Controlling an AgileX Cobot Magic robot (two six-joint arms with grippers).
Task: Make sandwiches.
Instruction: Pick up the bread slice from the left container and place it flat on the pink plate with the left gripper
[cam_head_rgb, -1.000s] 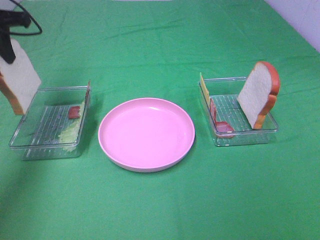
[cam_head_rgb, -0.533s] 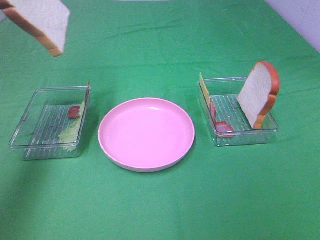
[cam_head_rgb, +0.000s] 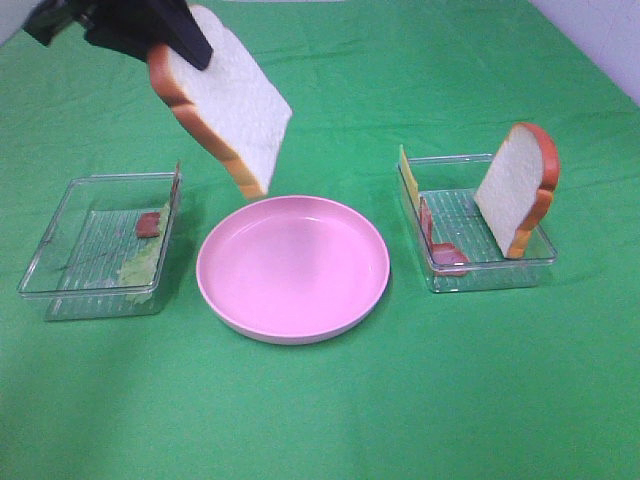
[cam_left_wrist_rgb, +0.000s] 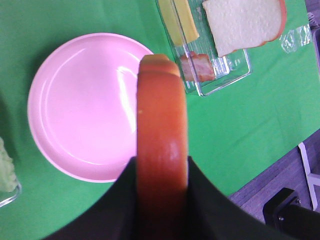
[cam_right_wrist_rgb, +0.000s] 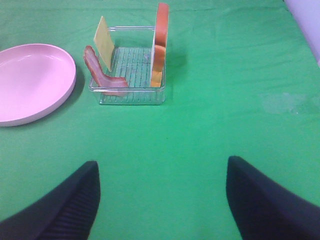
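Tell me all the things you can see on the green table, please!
bread: two slices, white with orange-brown crust; one held in the air over the plate's back left edge, one leaning upright in the right tray
plate: one, pink, middle, nothing on it
trays: two, clear; left and right of the plate
cheese: one slice, yellow, standing in the right tray
bacon: at least two pieces, pink-red; right tray, left tray
lettuce: one leaf, pale green, left tray
cloth: one, green, covering the table
left fingers: black, closed on the bread
right fingers: black, open, holding nothing
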